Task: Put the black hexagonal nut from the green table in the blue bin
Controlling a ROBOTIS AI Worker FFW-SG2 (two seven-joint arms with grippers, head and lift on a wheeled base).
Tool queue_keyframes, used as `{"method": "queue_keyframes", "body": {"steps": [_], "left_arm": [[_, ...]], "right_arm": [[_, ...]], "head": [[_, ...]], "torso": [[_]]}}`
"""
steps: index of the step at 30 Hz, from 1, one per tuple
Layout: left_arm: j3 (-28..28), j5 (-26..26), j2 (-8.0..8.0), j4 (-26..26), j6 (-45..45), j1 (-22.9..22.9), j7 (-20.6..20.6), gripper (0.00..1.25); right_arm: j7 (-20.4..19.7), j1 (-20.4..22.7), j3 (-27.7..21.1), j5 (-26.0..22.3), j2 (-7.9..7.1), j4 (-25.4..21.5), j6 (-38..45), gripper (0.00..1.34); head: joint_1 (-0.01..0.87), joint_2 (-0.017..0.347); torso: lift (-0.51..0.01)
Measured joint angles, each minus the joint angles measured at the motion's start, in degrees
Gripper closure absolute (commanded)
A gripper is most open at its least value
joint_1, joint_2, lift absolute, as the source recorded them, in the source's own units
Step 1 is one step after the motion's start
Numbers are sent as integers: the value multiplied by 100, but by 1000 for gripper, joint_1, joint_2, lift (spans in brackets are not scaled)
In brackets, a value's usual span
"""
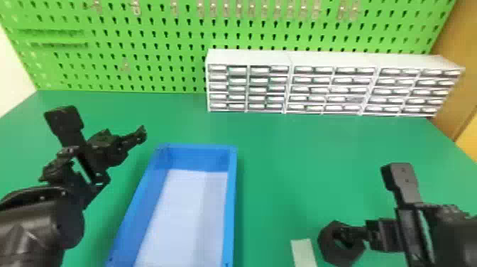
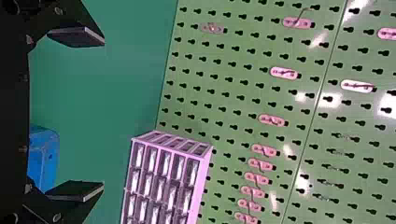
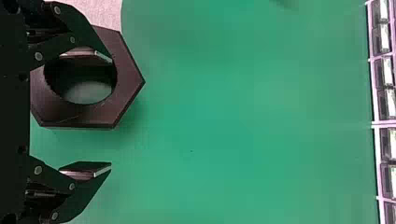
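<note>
Black hexagonal nut (image 3: 126, 79): on the green table (image 1: 277, 177), by the pale strip (image 1: 303, 252).
Right gripper (image 3: 111, 113): spread, one finger at the hole, one outside; you should straddle the nut's wall squarely before closing.
Blue bin (image 1: 231, 199): lift over its rim.
Left gripper (image 2: 103, 113): spread, beside the bin.

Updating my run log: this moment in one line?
black hexagonal nut: on green table, outside blue bin | right claw: open, one finger at nut's hole | left claw: open

Blue bin (image 1: 230, 206), near end cropped
</note>
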Motion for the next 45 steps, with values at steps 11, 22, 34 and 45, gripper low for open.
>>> {"method": "queue_keyframes", "body": {"steps": [11, 22, 34, 45], "left_arm": [[7, 0, 0, 0, 0, 21, 0, 186], [1, 0, 0, 0, 0, 18, 0, 186], [0, 0, 0, 0, 0, 13, 0, 186], [-8, 0, 0, 0, 0, 17, 0, 186]], "right_arm": [[-1, 83, -47, 33, -29, -10, 0, 467], [-1, 112, -89, 64, -42, -18, 0, 467], [0, 106, -92, 99, -30, -18, 0, 467], [1, 159, -133, 164, 53, -5, 0, 467]], "head": [[666, 32], [666, 32], [666, 32], [666, 32]], "torso": [[-100], [-100], [-100], [-100]]}}
